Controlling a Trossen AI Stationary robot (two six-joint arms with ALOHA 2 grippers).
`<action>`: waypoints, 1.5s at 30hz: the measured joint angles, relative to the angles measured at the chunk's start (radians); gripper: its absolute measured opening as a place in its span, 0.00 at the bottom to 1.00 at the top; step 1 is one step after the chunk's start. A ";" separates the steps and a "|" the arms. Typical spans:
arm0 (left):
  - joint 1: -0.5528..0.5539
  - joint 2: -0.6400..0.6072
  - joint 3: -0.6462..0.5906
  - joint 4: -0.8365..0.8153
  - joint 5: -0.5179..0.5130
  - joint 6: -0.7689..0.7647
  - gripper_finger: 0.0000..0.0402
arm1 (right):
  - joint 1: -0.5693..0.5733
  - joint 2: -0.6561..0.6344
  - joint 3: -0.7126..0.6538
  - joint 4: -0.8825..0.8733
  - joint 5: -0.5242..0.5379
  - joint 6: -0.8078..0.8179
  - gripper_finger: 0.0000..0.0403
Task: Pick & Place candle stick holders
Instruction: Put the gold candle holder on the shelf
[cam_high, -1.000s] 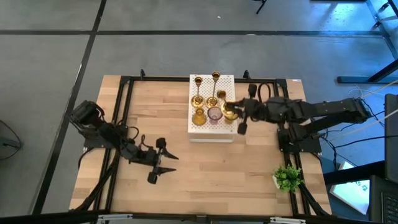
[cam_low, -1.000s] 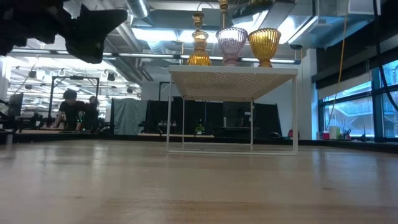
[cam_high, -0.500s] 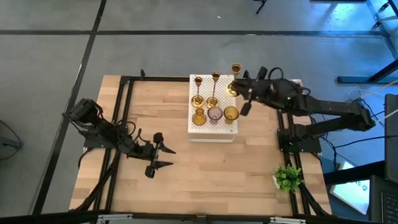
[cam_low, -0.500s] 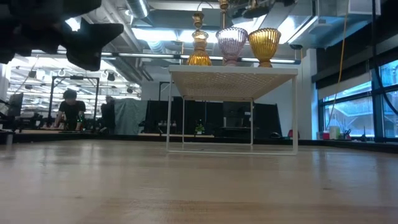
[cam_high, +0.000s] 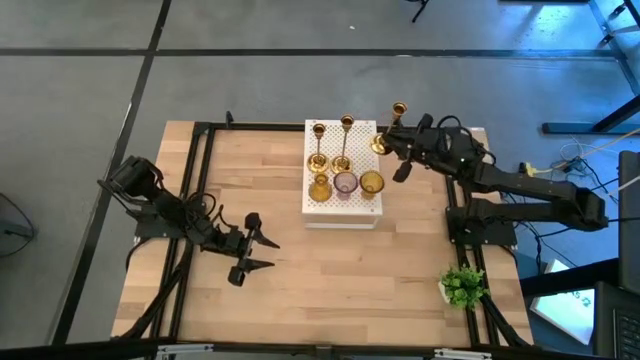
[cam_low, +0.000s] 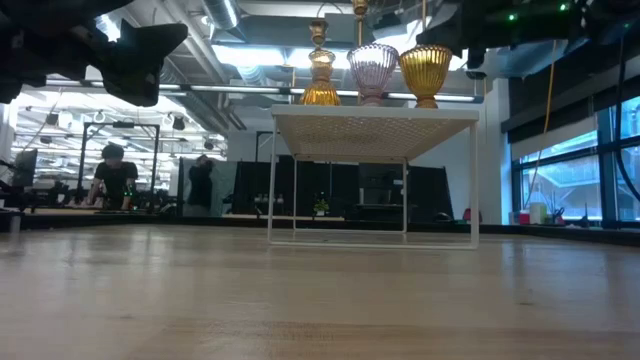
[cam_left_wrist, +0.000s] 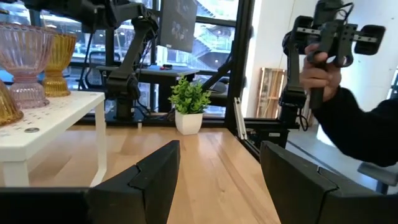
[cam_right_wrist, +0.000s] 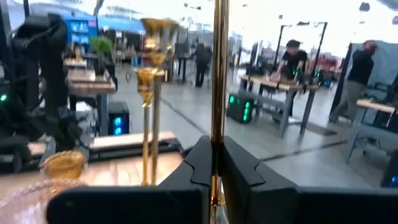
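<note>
A white perforated shelf (cam_high: 340, 212) stands at the table's far middle. On it stand two brass candlesticks (cam_high: 318, 146) (cam_high: 345, 140) and, in front of them, an amber goblet (cam_high: 320, 187), a pink goblet (cam_high: 345, 184) and a second amber goblet (cam_high: 371, 183). My right gripper (cam_high: 392, 142) is shut on a third brass candlestick (cam_high: 391, 124), off the shelf's far right corner. My left gripper (cam_high: 250, 255) is open and empty above the table's left near part. My right gripper pinches the candlestick's slim stem (cam_right_wrist: 216, 134) between its two fingers, low on the stem. The fingers come about level from the table's right side and lie across the stem. The candlestick stands roughly upright, lifted clear of the shelf and the table.
A small green plant (cam_high: 462, 286) stands at the table's right near corner. The black frame rails (cam_high: 200, 180) run along the table's sides. Bare wood lies in front of the shelf. A person's hand (cam_left_wrist: 320, 71) holds a device beyond the table.
My right gripper has carried the third brass candlestick away from the shelf's right side toward the table's far right. The candlestick has come upright in the hold. My left gripper has shifted slightly toward the table's left edge.
</note>
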 joint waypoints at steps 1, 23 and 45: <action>0.000 0.000 0.000 0.000 0.001 -0.004 0.54 | -0.013 0.000 -0.011 0.024 -0.018 0.000 0.04; 0.077 -0.006 0.029 0.001 0.082 -0.176 0.54 | -0.162 0.088 -0.096 0.107 -0.329 0.037 0.04; 0.096 -0.005 0.051 0.000 0.096 -0.158 0.54 | -0.268 0.185 -0.220 0.372 -0.560 0.101 0.04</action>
